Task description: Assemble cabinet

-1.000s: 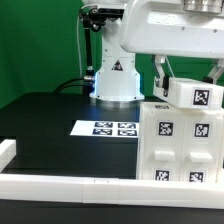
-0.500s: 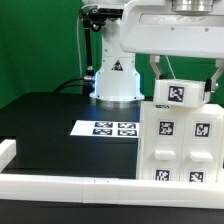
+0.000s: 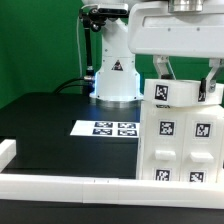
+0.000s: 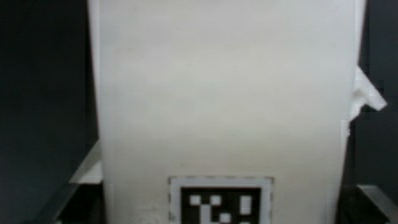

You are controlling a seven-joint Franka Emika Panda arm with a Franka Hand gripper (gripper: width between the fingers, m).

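Note:
The cabinet point(image 3: 182, 150) is a large white boxy body with tagged square blocks, at the exterior view's right. My gripper point(image 3: 186, 84) hangs right above it, shut on a white tagged block point(image 3: 172, 91) that sits at the top of the cabinet. I cannot tell whether the block touches the cabinet. One dark finger point(image 3: 160, 70) shows on each side of the block. In the wrist view the block point(image 4: 214, 90) fills the frame, its tag near the gripper point(image 4: 222, 200), with dark fingers point(image 4: 75, 196) at both sides.
The marker board point(image 3: 110, 128) lies flat on the black table, to the exterior view's left of the cabinet. A long low white rail point(image 3: 60, 186) runs along the front edge. The arm's white base point(image 3: 115, 78) stands behind, before a green backdrop.
The held block's tagged face has shifted toward the exterior view's left, step by step, while the gripper stays over the cabinet. The gripper has turned with the block; nothing else has moved.

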